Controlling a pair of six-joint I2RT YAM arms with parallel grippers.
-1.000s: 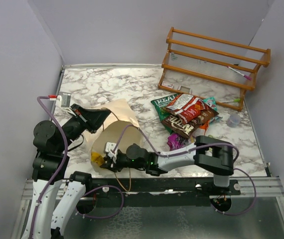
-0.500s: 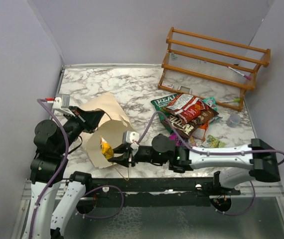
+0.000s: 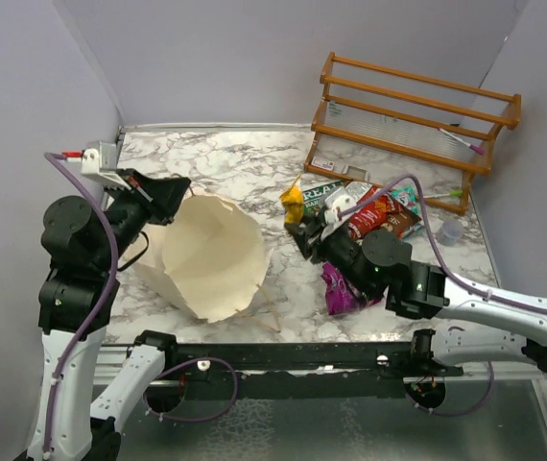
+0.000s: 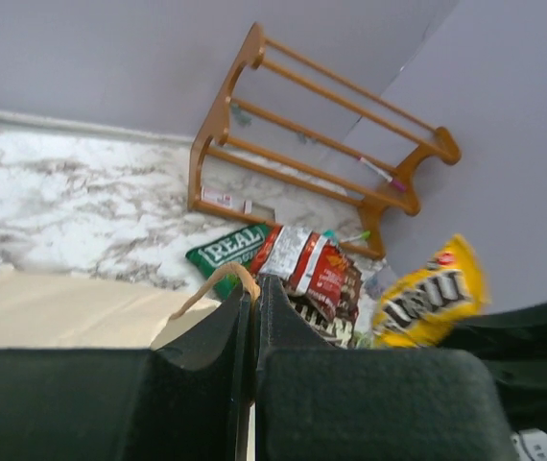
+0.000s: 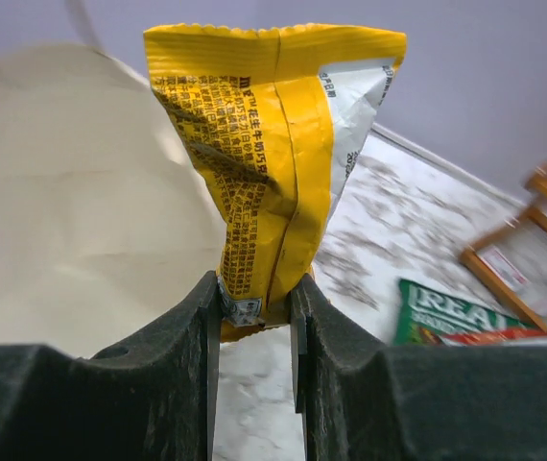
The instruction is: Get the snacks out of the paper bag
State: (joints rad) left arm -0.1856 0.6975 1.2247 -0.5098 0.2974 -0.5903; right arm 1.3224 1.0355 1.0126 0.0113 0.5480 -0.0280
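my right end effector [image 5: 254,300] pinches the bottom seam of a yellow snack packet [image 5: 273,144], holding it upright in the air, clear of the paper bag [image 3: 216,254] and just left of the pile of other snacks [image 3: 374,216] on the marble tabletop [image 3: 225,168]. my left end effector [image 4: 254,307] is pressed together on the bag's brown cord handle [image 4: 218,279], and the bag leans tipped beneath it. a green packet [image 3: 320,195] and a magenta packet [image 3: 339,288] lie near my right arm. a wooden rack [image 3: 417,115] stands at the far right.
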